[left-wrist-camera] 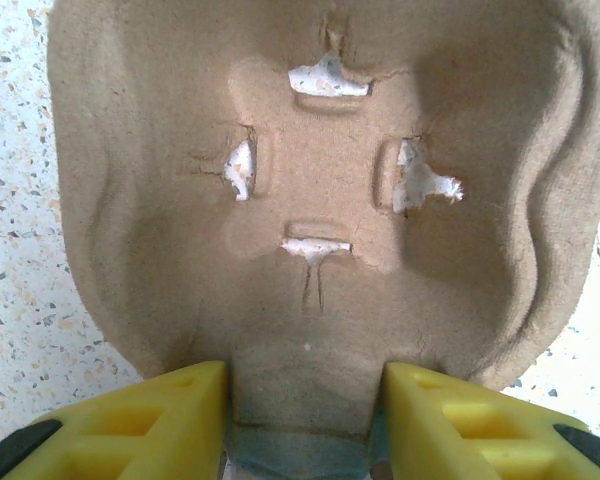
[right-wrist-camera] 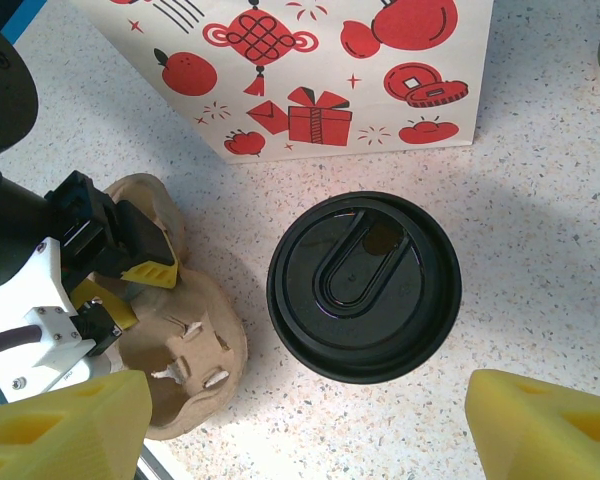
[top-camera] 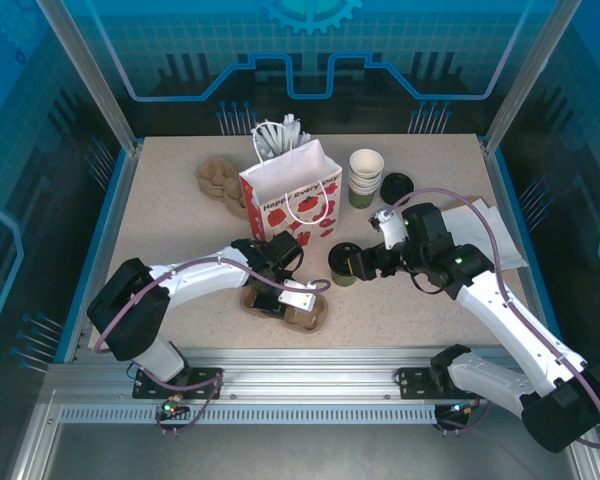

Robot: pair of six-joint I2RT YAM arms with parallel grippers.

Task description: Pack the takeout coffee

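The coffee cup is small and dark olive green, capped by a round black lid with an oblong ridge moulded into it. It stands upright near the middle of the speckled table, at 5 o'clock of the red-printed gift bag. The right gripper reaches in high from 3 o'clock, its jaws spread wide, the cup just ahead and untouched. The left gripper, its arm lying low across the table, clenches the rim of a brown pulp cup carrier at 8 o'clock of the cup.
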